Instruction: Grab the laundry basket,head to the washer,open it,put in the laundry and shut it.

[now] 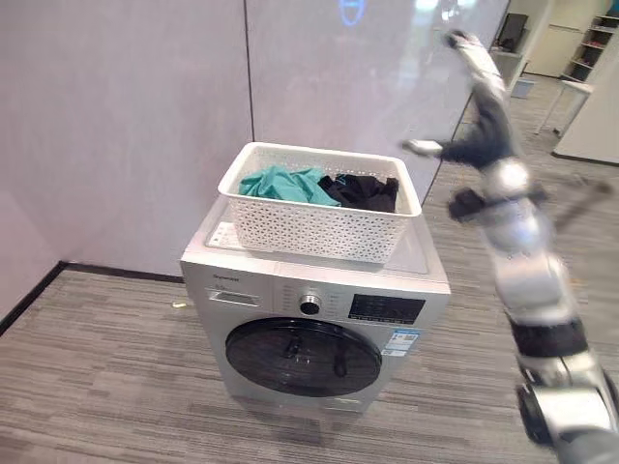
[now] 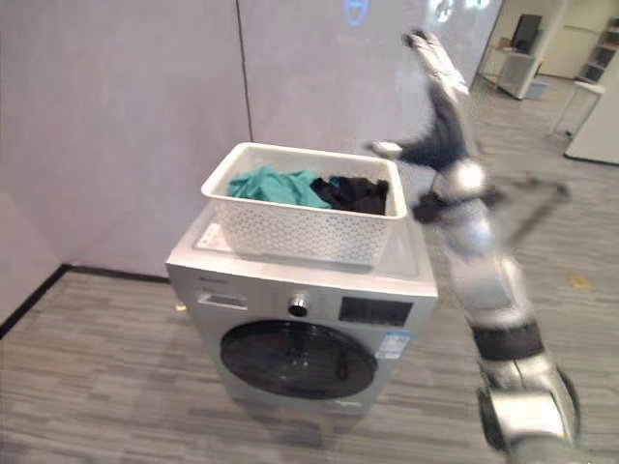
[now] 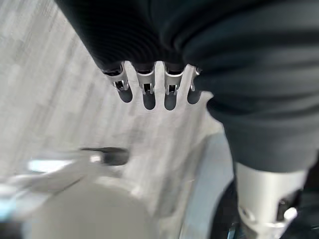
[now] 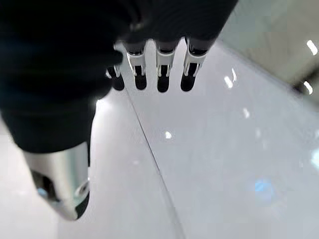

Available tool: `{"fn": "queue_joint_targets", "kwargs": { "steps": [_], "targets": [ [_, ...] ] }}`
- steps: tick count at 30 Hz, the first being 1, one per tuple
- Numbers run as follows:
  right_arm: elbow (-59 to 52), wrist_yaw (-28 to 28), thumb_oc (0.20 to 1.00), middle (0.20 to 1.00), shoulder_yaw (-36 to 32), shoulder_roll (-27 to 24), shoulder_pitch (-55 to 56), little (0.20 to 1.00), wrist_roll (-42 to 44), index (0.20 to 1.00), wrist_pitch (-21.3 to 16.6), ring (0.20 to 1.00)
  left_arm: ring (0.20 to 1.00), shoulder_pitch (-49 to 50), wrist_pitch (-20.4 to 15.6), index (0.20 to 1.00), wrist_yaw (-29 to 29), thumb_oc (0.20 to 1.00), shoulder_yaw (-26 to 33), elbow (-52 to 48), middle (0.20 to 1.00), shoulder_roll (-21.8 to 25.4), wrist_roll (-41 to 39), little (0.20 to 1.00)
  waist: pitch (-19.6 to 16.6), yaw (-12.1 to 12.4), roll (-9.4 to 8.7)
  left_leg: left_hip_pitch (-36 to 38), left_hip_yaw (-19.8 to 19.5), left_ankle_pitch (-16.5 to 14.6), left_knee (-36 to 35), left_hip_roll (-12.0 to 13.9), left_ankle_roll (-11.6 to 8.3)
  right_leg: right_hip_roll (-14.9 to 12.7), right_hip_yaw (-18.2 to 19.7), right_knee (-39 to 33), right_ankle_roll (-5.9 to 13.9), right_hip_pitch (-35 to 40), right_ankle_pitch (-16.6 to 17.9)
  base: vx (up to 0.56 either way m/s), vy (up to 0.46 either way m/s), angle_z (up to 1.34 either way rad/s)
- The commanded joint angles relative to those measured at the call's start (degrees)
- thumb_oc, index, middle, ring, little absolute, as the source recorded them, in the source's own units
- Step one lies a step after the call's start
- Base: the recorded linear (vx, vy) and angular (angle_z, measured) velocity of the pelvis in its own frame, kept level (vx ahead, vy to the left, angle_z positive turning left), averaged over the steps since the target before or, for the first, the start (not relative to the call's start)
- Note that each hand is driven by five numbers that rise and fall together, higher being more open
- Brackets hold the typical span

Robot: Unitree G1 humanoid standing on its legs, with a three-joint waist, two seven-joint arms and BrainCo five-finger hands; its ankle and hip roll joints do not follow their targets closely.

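Laundry basket point(image 1: 319, 215) on washer point(image 1: 314, 309), beside raised right hand point(image 1: 471, 101).

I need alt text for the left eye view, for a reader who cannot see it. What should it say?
A white laundry basket holding teal and black clothes sits on top of a silver washer whose round door is closed. The robot's right hand is raised high beside the basket, fingers straight, holding nothing, in front of a pale wall.

My two head eyes look down from well above at the washer point(image 1: 314, 309), sharing it and the laundry basket point(image 2: 302, 217). Each wrist camera peers very close along my own fingers, left at the floor point(image 3: 45, 109), right at the wall point(image 4: 224, 164).
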Motion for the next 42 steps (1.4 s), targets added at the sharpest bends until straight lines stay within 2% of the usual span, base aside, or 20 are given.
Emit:
{"fn": "queue_joint_targets", "kwargs": {
  "steps": [1,3,4,6,8,9,10,13,14,15,16,19,20,22,28,30,34,37,39,42],
  "targets": [
    [7.6,-2.6,1.0,1.0,-4.6,4.3,-1.2,1.0,10.3,1.0,-6.0,1.0,1.0,-5.0,-2.4,1.0,1.6,1.0,0.7,6.6,1.0,0.0,2.3,1.0,1.6,-0.4,-1.05,-2.3,-3.8,-0.8,0.6,-1.2,1.64,-2.1,-0.5,0.8,2.53,-0.8,1.1,0.03,-0.045,-0.13],
    [12.3,-1.0,1.0,1.0,-6.1,7.6,7.6,1.0,17.7,1.0,-7.6,1.0,1.0,-4.3,-2.8,1.0,1.4,1.0,1.6,7.2,1.0,0.4,1.6,1.0,1.5,-1.0,-0.86,-2.3,-4.6,-1.1,0.6,-1.0,1.21,-2.1,-1.3,0.5,2.51,-0.1,0.1,0.02,-0.058,-0.01],
    [17.7,-0.2,1.0,1.0,-4.3,9.5,11.2,1.0,24.8,1.0,-8.4,1.0,1.0,-4.4,-3.0,1.0,1.4,1.0,1.8,7.7,1.0,0.7,0.9,1.0,2.0,-1.4,-0.93,-2.7,-4.7,-0.3,0.6,-0.8,0.82,-2.0,-1.6,0.7,2.28,-0.3,0.2,-0.01,-0.07,0.18],
    [21.3,3.7,1.0,1.0,-4.9,11.5,17.3,1.0,30.0,1.0,-8.0,1.0,1.0,-4.4,-3.0,1.0,0.7,1.0,3.0,7.8,1.0,1.0,0.4,1.0,2.1,-2.1,-0.94,-3.4,-5.1,-0.3,0.6,-0.5,0.26,-2.0,-2.1,0.5,2.19,-0.4,-0.4,-0.01,-0.064,0.34],
    [27.1,8.0,1.0,1.0,-0.5,14.3,21.4,1.0,38.9,1.0,-9.0,1.0,1.0,-4.5,-3.3,1.0,0.2,1.0,3.0,7.9,1.0,1.1,-0.4,1.0,3.1,-2.5,-0.88,-4.3,-5.5,0.3,0.6,-0.2,-0.47,-1.9,-2.9,0.4,1.97,-0.4,-0.7,-0.06,-0.078,0.21],
    [32.9,10.3,1.0,1.0,2.2,16.0,22.3,1.0,45.6,1.0,-9.1,1.0,1.0,-4.9,-3.6,1.0,0.0,1.0,2.5,8.0,1.0,1.0,-0.6,1.0,3.6,-2.9,-0.98,-5.6,-5.7,1.2,0.6,0.0,-0.91,-2.0,-3.4,0.2,1.84,-1.1,-0.3,-0.08,-0.07,0.14],
    [33.3,10.4,1.0,1.0,2.3,15.9,22.2,1.0,45.8,1.0,-9.4,1.0,1.0,-4.9,-3.6,1.0,0.0,1.0,2.5,8.0,1.0,1.0,-0.6,1.0,3.5,-3.0,-1.02,-5.8,-5.8,1.2,0.6,0.0,-0.92,-2.1,-3.5,0.2,1.83,-1.2,-0.4,-0.09,-0.053,0.13],
    [42.9,14.7,1.0,1.0,8.5,18.7,20.7,1.0,57.3,1.0,-9.4,1.0,1.0,-5.6,-4.4,1.0,0.2,1.0,0.8,7.5,1.0,0.7,-1.3,1.0,4.9,-3.2,-0.81,-7.4,-5.9,2.1,0.6,0.3,-1.52,-2.2,-4.1,0.0,1.84,-2.4,0.0,-0.06,-0.021,0.14],
    [42.9,14.7,1.0,1.0,8.5,18.7,20.7,1.0,57.3,1.0,-9.4,1.0,1.0,-5.6,-4.4,1.0,0.2,1.0,0.8,7.5,1.0,0.7,-1.3,1.0,4.9,-3.2,-0.81,-7.4,-5.9,2.1,0.6,0.3,-1.52,-2.2,-4.1,0.0,1.84,-2.4,0.0,-0.06,-0.006,0.14],
    [46.5,16.7,1.0,1.0,9.9,20.4,19.3,1.0,64.3,1.0,-9.5,1.0,1.0,-6.0,-4.9,1.0,0.5,1.0,0.2,7.1,1.0,0.4,-1.9,1.0,5.5,-3.1,-0.64,-8.1,-5.8,2.4,0.6,0.3,-1.64,-2.2,-4.1,0.0,1.86,-3.1,0.3,-0.08,0.005,0.11],
    [49.4,17.4,1.0,1.0,12.8,21.9,19.4,1.0,66.7,1.0,-9.6,1.0,1.0,-6.2,-5.5,1.0,1.2,1.0,-0.6,6.5,1.0,-0.1,-3.1,1.0,6.2,-3.1,-0.31,-9.2,-5.6,2.8,0.6,0.4,-1.75,-2.1,-4.1,0.0,1.81,-4.1,0.5,-0.1,-0.001,0.06],
    [48.8,18.5,1.0,1.0,16.5,22.9,21.6,1.0,66.5,1.0,-7.7,1.0,1.0,-6.1,-5.9,1.0,1.9,1.0,-0.5,6.2,1.0,-0.2,-3.6,1.0,6.7,-3.2,-0.41,-10.3,-5.4,3.3,0.6,0.5,-2.1,-2.2,-4.3,0.0,1.76,-5.1,0.7,-0.04,-0.012,0.01],
    [48.2,20.8,1.0,1.0,19.8,20.9,22.8,1.0,64.0,1.0,-6.2,1.0,1.0,-6.4,-6.4,1.0,1.6,1.0,-0.6,5.7,1.0,0.2,-4.6,1.0,7.6,-3.1,-0.66,-11.5,-5.8,3.9,0.6,0.6,-2.5,-2.2,-4.6,0.0,1.63,-5.9,1.0,-0.06,-0.052,0.04],
    [47.0,20.7,1.0,1.0,18.2,21.3,23.5,1.0,67.0,1.0,-6.9,1.0,1.0,-7.0,-6.8,1.0,2.0,1.0,-0.4,5.8,1.0,0.4,-5.9,1.0,8.2,-3.3,-0.78,-12.7,-6.7,4.5,0.6,0.7,-2.82,-2.1,-5.0,0.0,1.41,-6.5,1.0,-0.03,-0.062,0.03],
    [46.1,20.9,1.0,1.0,22.6,15.7,23.5,1.0,52.3,1.0,-5.3,1.0,1.0,-7.6,-7.2,1.0,2.2,1.0,-1.0,5.5,1.0,0.8,-5.3,1.0,8.4,-2.5,-1.42,-14.2,-8.0,5.0,0.6,0.7,-3.18,-2.3,-6.5,0.0,1.31,-6.9,0.8,0.01,-0.04,0.17],
    [45.5,20.9,1.0,1.0,22.7,15.0,22.7,1.0,51.7,1.0,-5.4,1.0,1.0,-7.8,-7.3,1.0,2.4,1.0,-0.8,5.6,1.0,1.1,-5.2,1.0,8.5,-2.4,-1.53,-14.3,-7.9,5.0,0.6,0.8,-3.25,-2.3,-6.7,0.0,1.34,-7.1,0.8,0.0,0.0,0.0],
    [43.2,17.4,1.0,1.0,21.2,8.0,19.5,1.0,31.7,1.0,-5.7,1.0,1.0,-7.3,-6.9,1.0,2.1,1.0,-0.5,4.3,1.0,1.7,-3.0,1.0,8.7,-1.4,-1.61,-14.4,-8.6,4.9,0.6,0.8,-3.25,-2.3,-7.4,0.0,1.39,-6.7,0.5,0.01,-0.009,0.01],
    [40.3,16.4,1.0,1.0,20.1,5.1,19.3,1.0,26.3,1.0,-6.2,1.0,1.0,-7.1,-6.7,1.0,1.9,1.0,-0.3,3.9,1.0,2.0,-1.5,1.0,8.6,-1.2,-1.72,-14.7,-8.9,4.9,0.6,0.7,-3.17,-2.4,-7.7,0.0,1.49,-6.9,0.4,0.02,-0.016,0.19],
    [37.0,15.3,1.0,1.0,18.8,0.4,17.9,1.0,19.2,1.0,-6.3,1.0,1.0,-7.2,-6.6,1.0,1.7,1.0,-0.2,3.3,1.0,2.1,-0.1,1.0,8.6,-0.8,-1.97,-14.8,-9.2,4.8,0.6,0.8,-3.18,-2.4,-8.0,0.0,1.63,-6.8,0.2,0.01,-0.01,0.09],
    [34.8,14.4,1.0,1.0,18.1,-1.4,16.1,1.0,15.5,1.0,-5.8,1.0,1.0,-7.4,-6.7,1.0,1.7,1.0,-0.2,2.8,1.0,1.7,0.2,1.0,8.8,-0.4,-2.0,-14.9,-9.5,4.9,0.6,0.8,-3.15,-2.3,-8.3,0.0,1.59,-6.7,0.1,0.0,-0.006,0.01]
  ]
}}
